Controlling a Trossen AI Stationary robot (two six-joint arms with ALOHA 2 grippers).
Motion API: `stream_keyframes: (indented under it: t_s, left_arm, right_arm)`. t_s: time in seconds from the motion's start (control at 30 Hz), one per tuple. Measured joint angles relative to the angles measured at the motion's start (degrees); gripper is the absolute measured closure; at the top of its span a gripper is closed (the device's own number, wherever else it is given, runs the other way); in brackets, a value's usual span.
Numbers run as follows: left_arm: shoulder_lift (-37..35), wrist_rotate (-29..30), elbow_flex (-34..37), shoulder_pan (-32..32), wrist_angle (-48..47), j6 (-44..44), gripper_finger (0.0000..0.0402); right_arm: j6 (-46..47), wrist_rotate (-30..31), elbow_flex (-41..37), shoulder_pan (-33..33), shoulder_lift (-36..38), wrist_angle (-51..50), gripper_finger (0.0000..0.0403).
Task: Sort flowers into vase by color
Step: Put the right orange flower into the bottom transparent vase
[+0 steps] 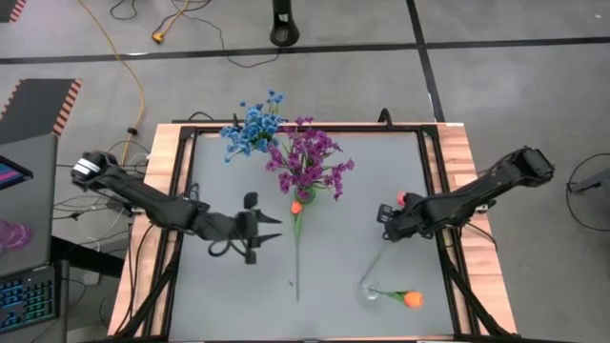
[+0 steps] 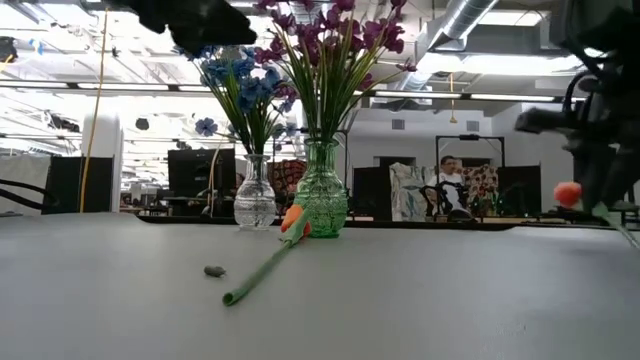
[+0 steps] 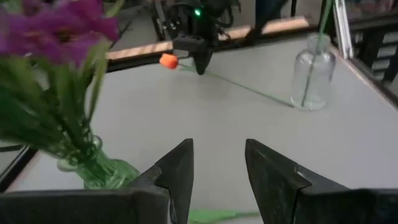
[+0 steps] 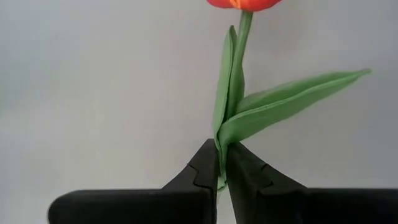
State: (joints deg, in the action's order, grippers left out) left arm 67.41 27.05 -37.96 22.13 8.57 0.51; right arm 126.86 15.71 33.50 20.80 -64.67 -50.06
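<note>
The right gripper (image 4: 222,163) is clamped on a tulip (image 4: 244,3) stem, holding it above the table (image 1: 381,191) for transfer to a vase. The left gripper (image 3: 217,163) waits with fingers apart beside the green vase (image 3: 99,171).

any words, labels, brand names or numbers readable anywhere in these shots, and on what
None can be read.
The clear vase, the green vase and the table carry no print.
The monitor at the high view's left edge shows only coloured patches, too small to read.
Room signage behind the table in the low view is too blurred to read.
</note>
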Motion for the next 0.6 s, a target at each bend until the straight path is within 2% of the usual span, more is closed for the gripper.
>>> stream_keyframes:
  t_s: [0.2, 0.47, 0.6]
  left_arm:
    - [-4.2, 0.2, 4.5, 0.0, 1.8, 4.0, 0.0269]
    - [-2.5, 0.2, 4.5, 0.0, 1.7, 5.3, 0.0269]
    - [-1.7, -0.8, 4.4, 0.0, 1.8, 5.6, 0.0269]
  right_arm:
    - [0.0, 4.5, 0.1, 0.0, 4.5, -0.3, 0.0352]
    - [0.0, 10.8, 0.2, -0.3, 5.3, -0.6, 0.0352]
    - [-3.0, 14.6, 0.4, -0.9, 5.9, -0.6, 0.0352]
